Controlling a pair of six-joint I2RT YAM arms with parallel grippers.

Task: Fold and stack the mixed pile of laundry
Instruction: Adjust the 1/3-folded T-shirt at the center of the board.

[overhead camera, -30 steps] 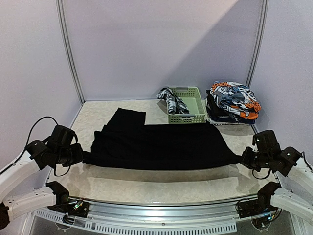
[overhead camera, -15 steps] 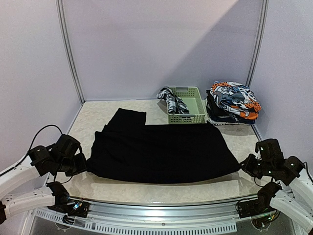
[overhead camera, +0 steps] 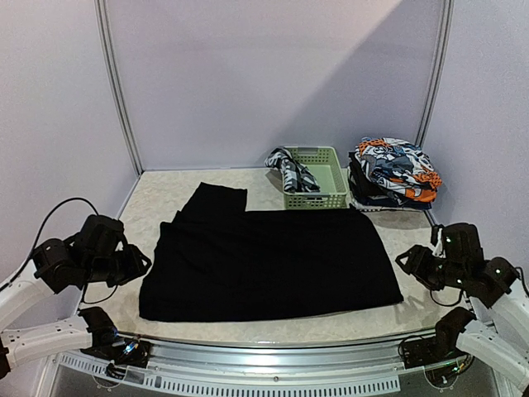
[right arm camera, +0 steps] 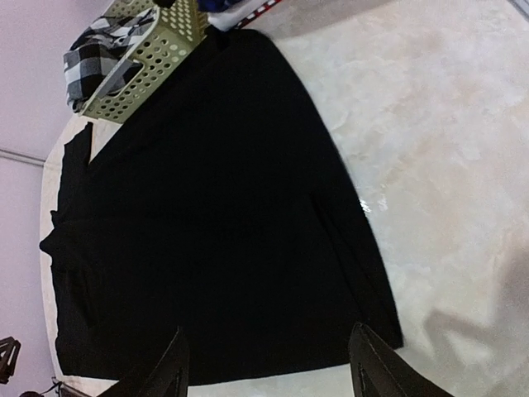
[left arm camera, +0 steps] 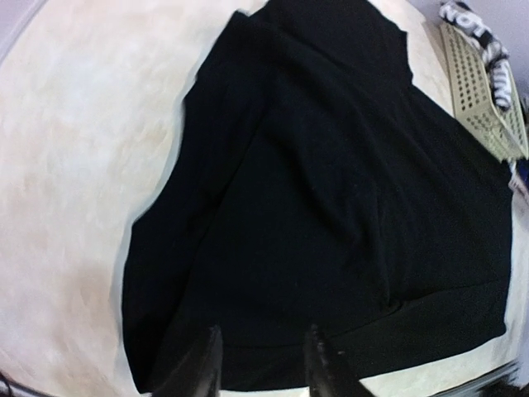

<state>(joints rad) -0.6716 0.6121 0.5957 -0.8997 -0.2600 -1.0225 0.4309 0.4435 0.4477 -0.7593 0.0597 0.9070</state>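
Between the claws: black cloth (overhead camera: 269, 260) lies spread flat on the table (overhead camera: 207, 327).
Left claw (overhead camera: 142, 266): fingers moderately parted, holding nothing, at the cloth's left edge.
Right claw (overhead camera: 403, 259): fingers wide apart, empty, just beside the cloth's right edge.
Beyond right claw: printed pieces (overhead camera: 395, 169) heaped beside the basket (overhead camera: 318, 194).

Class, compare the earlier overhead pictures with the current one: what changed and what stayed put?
The large plain black cloth was pulled toward the near side and laid flat. The left gripper and right gripper let go of its ends and now stand open. The pale green slotted plastic basket, black-and-white checked shirt and orange-blue-white printed pile stayed put.
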